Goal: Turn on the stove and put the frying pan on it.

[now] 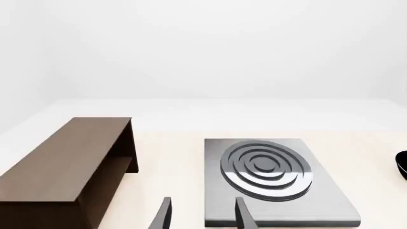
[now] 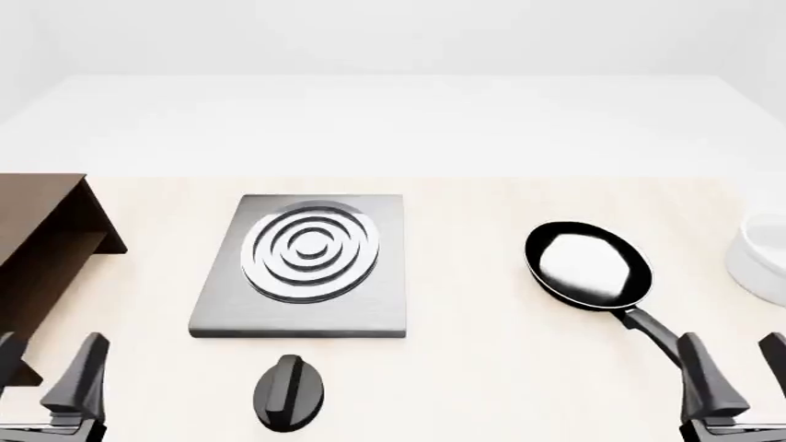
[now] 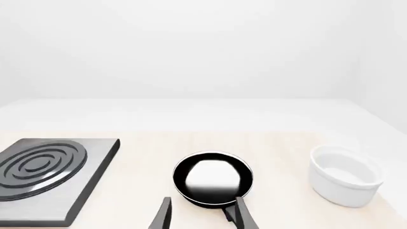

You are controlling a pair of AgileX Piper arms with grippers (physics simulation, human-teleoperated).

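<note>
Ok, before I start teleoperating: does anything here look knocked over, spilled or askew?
Nothing stands out. The stove lies flat with its knob in front, the frying pan sits upright on the table to its right, and the white bowl stands upright.

Shelf (image 2: pixel 43 244): dark brown wood, at the table's left edge, open on its right side with a lower board inside; it stands flat and is partly cut off by the frame.
Bowl (image 2: pixel 761 256): white, round, straight-walled, upright at the far right, also partly cut off.
Table (image 2: pixel 467 304): pale, light wood-toned top.
Background: plain white wall and floor behind the table.
</note>
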